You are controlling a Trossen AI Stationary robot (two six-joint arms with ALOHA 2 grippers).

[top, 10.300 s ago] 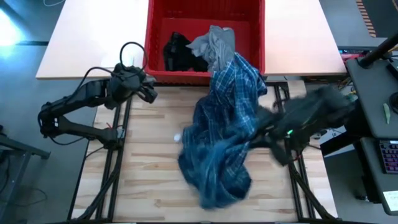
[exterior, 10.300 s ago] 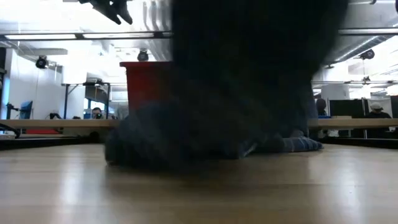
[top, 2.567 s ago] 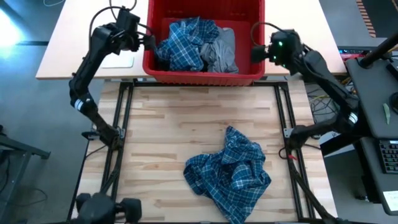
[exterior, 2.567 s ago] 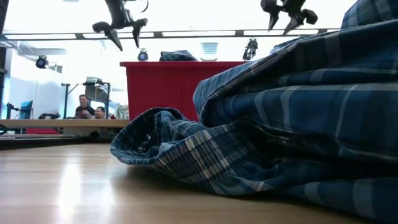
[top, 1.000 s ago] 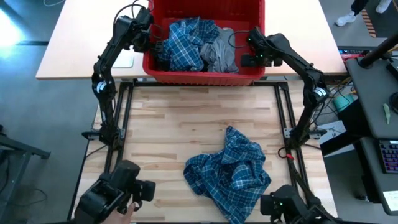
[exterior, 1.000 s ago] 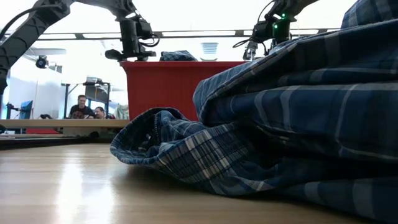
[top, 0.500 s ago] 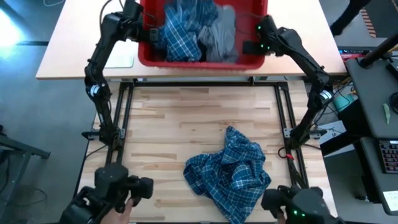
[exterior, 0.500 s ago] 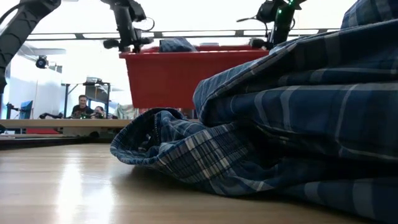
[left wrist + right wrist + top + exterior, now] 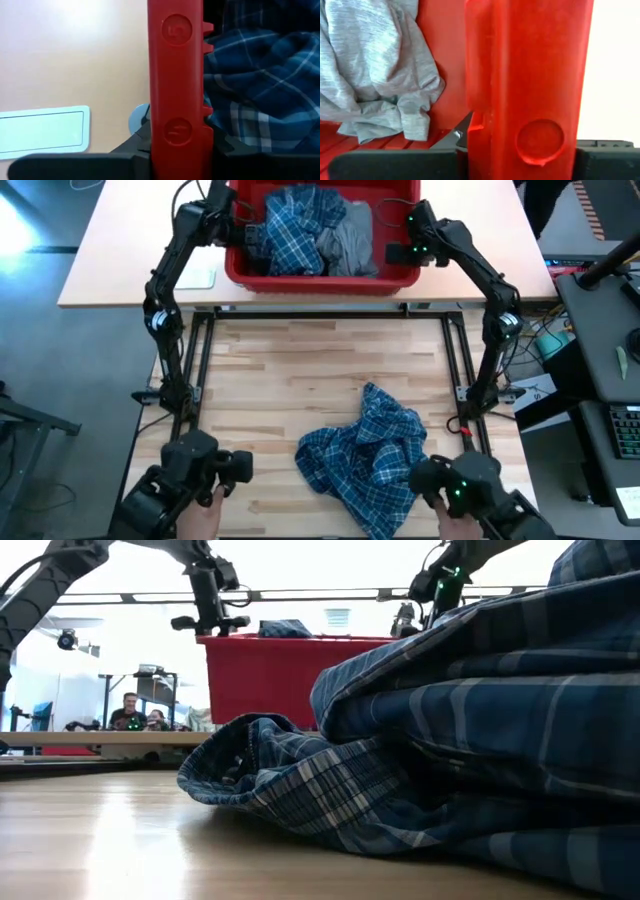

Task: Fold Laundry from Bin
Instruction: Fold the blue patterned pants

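Note:
The red bin (image 9: 320, 280) is at the far side, over the pale far table (image 9: 120, 260). It holds laundry: a blue plaid shirt (image 9: 290, 225) and a light grey T-shirt (image 9: 350, 230). My left gripper (image 9: 236, 225) is shut on the bin's left rim and my right gripper (image 9: 400, 252) on its right rim. Another blue plaid shirt (image 9: 365, 460) lies crumpled on the wood near the front edge and fills the low view's right (image 9: 470, 740). My left gripper pinches the bin's left rim (image 9: 176, 75), one finger (image 9: 131, 149) outside the wall and the other (image 9: 225, 148) inside, beside the plaid shirt. It slants down from the left, across the rim. My right gripper pinches the bin's right rim (image 9: 530, 75), one finger (image 9: 462, 136) inside beside the grey T-shirt (image 9: 375, 70); the rim hides the outer finger. It slants down from the right, across the rim. Whether the bin's base is clear of the table, I cannot tell.
A pale card (image 9: 195, 275) lies on the far table left of the bin. Two dark hand-held devices (image 9: 190, 480) (image 9: 470, 490) show at the near edge. Bare wood (image 9: 300, 370) lies between the bin and the crumpled shirt. People sit in the room beyond (image 9: 140, 712).
Both grippers, on the bin's two side rims, have moved toward the far edge, taking the bin along. Half a second ago it hung higher and slightly tilted; now it sits lower and level again. The plaid shirt on the wood has stayed put for the last two seconds.

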